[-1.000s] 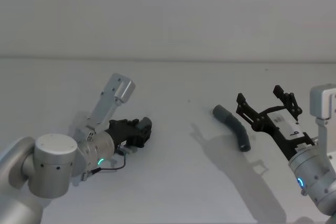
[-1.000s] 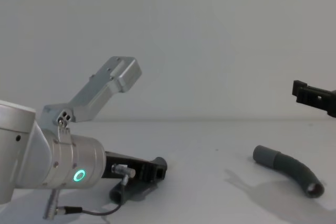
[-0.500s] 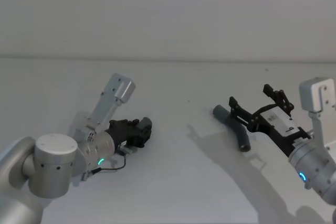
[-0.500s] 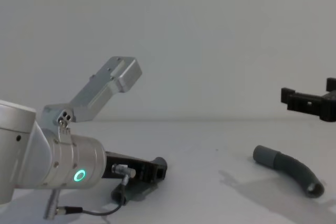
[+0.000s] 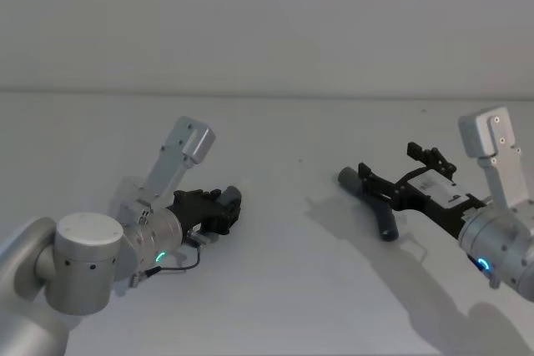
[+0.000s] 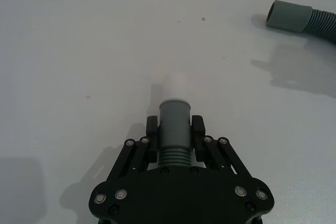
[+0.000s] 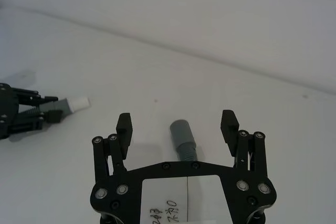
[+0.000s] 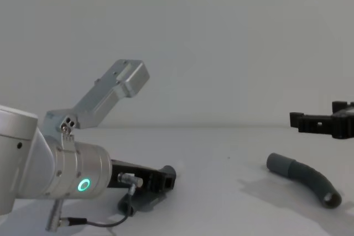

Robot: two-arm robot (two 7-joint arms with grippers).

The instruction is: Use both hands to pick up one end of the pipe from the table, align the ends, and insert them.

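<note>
- The left gripper [image 6: 175, 128], low toward the left side of the table [image 5: 284, 289], has its jaws clamped on one pipe piece [image 6: 174, 116] just behind its pale tapered tip [image 6: 175, 85].
- The right gripper [image 7: 177, 120] hovers, jaws wide apart, over the second piece [image 8: 303, 176] lying toward the table's right edge.
- That ribbed hose is probably light and bendy, so grip just behind the grey sleeve [image 8: 278, 164].

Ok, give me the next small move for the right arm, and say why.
Probably lower the right gripper and close it on the loose pipe piece near its grey sleeve. It hangs open above that piece, which lies on the table, while the left gripper is shut on the other piece, pale tip pointing out.
</note>
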